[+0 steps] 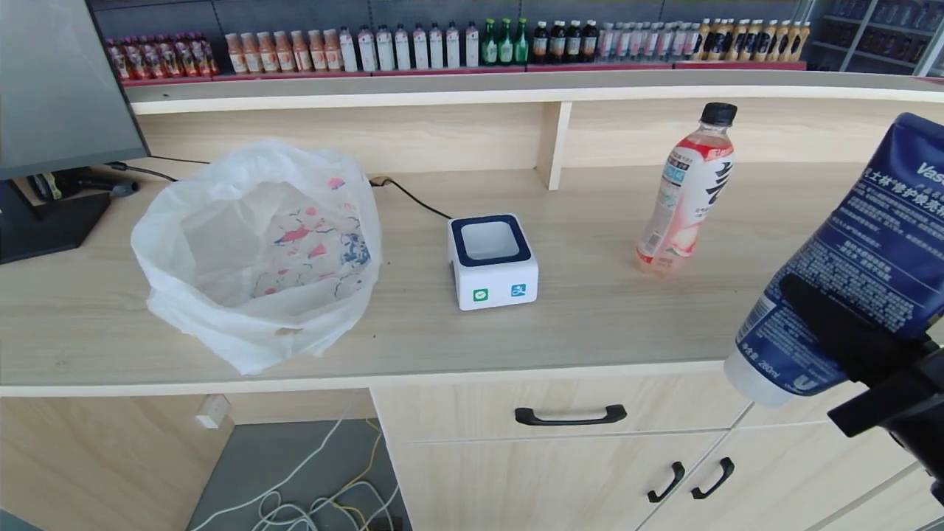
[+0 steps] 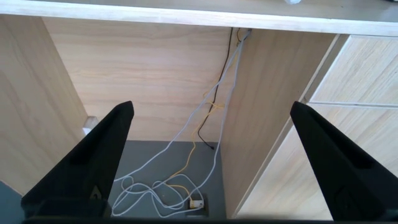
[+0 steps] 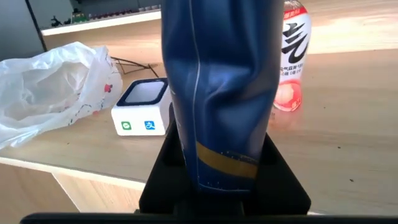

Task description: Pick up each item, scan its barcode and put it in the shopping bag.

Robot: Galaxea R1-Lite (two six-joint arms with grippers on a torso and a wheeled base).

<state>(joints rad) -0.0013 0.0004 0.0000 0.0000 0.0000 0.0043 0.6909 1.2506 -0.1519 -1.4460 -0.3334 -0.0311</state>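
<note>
Right gripper (image 1: 848,328) clamped on a dark blue tube (image 1: 866,236), black fingers pressed to both sides of its lower body. Tube tilted, white cap end lowest, held off the counter (image 1: 590,332) past its front edge on the right. Beyond it, upright on the counter, a peach-coloured drink bottle (image 1: 686,195) with a black cap. Left of that, near the middle, the white scanner box (image 1: 493,259), dark-framed window facing up, cable running back. Farther left, the white shopping bag (image 1: 258,251), mouth open and slumped, apart from the scanner. Left gripper (image 2: 211,168) spread wide with nothing between the fingers, down below the counter, facing loose cables (image 2: 168,186) on the floor.
</note>
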